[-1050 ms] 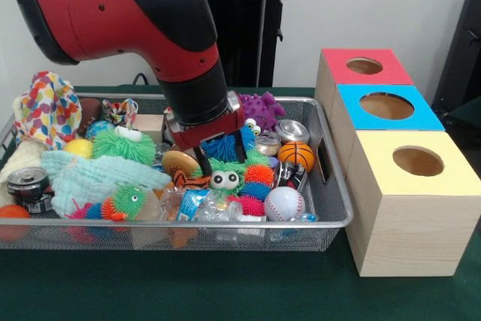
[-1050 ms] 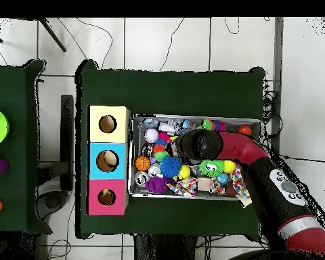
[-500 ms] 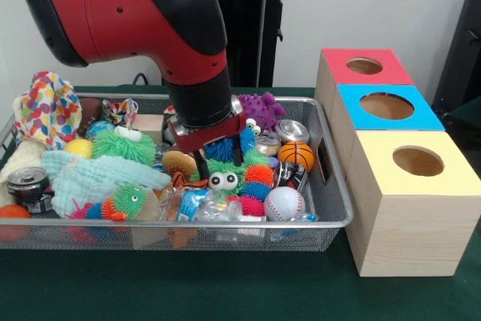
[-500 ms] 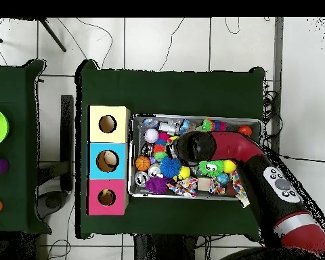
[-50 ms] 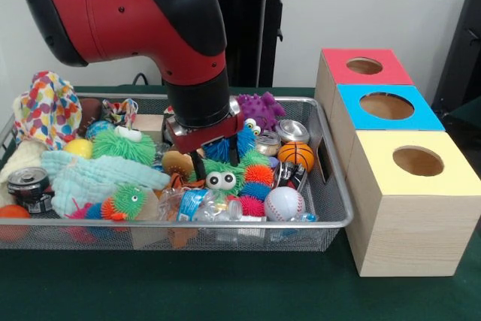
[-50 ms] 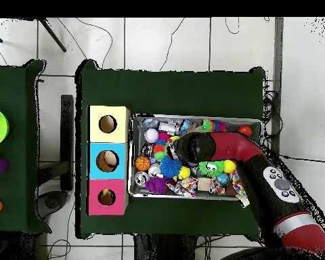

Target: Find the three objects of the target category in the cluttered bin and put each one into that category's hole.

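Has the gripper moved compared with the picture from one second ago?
Yes. In the front view the gripper has shifted away from the boxes and gone lower into the toys in the wire bin, which lies where it was.

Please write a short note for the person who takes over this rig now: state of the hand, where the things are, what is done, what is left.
Hand: open, fingers down in the wire bin, around the googly-eyed green spiky toy, beside the blue spiky ball.
Basketball and baseball lie in the bin's end nearest the boxes.
Red box, blue box and yellow box stand beside the bin.
Done: cannot tell; the pictures do not show what is inside the holes.
Left: grasp, lift and carry to the right hole.
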